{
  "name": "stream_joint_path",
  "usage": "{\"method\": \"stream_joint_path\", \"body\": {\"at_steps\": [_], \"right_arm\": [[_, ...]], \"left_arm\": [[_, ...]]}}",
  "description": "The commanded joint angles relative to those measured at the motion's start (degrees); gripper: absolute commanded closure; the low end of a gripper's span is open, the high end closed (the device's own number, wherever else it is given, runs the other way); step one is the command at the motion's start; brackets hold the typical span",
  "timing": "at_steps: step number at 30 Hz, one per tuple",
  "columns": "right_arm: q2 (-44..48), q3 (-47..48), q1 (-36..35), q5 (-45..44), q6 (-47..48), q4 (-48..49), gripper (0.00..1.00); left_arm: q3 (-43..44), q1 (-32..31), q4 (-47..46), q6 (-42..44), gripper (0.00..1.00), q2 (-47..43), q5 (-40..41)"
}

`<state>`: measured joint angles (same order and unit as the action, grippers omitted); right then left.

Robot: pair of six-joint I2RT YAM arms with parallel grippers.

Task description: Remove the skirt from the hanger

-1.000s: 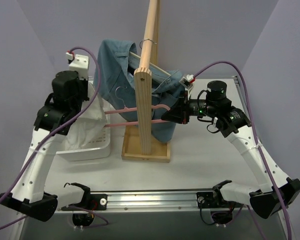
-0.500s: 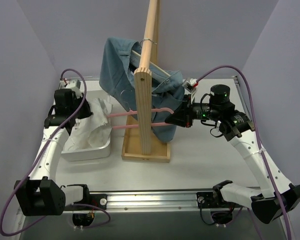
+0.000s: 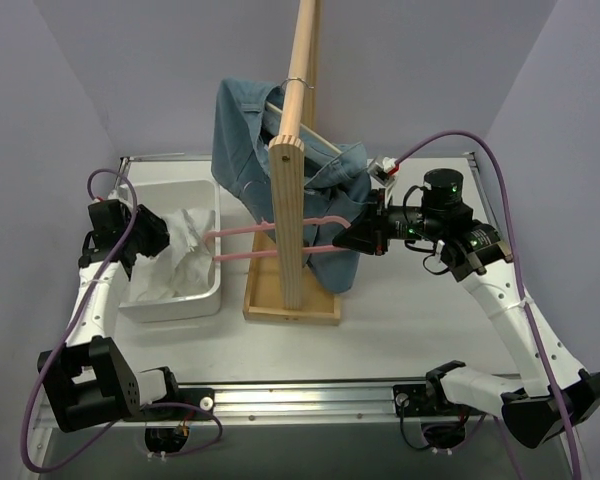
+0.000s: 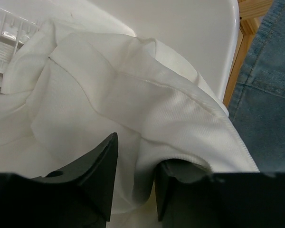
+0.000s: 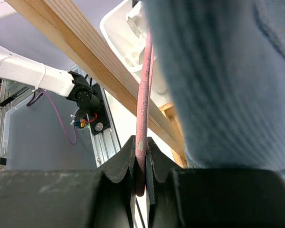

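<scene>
Right pincer clamped on hanger, centre frame. Left pincer releasing skirt inside white bin, left.

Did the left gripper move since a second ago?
Yes. The left gripper moved down, and now releases the skirt over the white bin.

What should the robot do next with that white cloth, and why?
Probably finish opening the left tool and let go: the skirt already lies bunched in the white bin, seemingly clear of the pink hanger, which the right tool clamps.
</scene>
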<state>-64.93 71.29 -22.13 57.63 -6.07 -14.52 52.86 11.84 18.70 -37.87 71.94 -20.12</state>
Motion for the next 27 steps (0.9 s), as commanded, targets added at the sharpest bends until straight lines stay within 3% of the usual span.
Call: {"method": "stream_joint_path", "body": {"at_steps": [1,6,10,17,20,27], "right_arm": [[1.1,2.1,0.9,4.5,0.4,-0.5,1.00],[1.8,3.4,2.6,4.4,1.8,-3.0,1.00],[2.8,3.4,3.9,2.8,-1.0,-1.4,1.00],[3.4,5.2,4.1,2.6,-2.2,-2.3,1.00],[3.8,5.2,4.2,2.6,-2.2,-2.6,1.00],[3.8,3.5,4.2,2.4,-3.1,-1.5,1.00]], "left_arm": [[2.8,0.2,-0.3,-0.1,0.56,0.2,0.0],[3.8,0.2,2.7,1.5,0.51,-2.7,5.4],[6.5,0.3,7.1,1.4,0.36,-2.9,11.1],[12.8,0.2,13.9,-1.2,0.27,-1.8,15.0],[17.0,0.2,16.7,-1.9,0.19,-1.5,17.7],[23.7,0.2,20.3,-1.5,0.18,0.2,19.0]]}}
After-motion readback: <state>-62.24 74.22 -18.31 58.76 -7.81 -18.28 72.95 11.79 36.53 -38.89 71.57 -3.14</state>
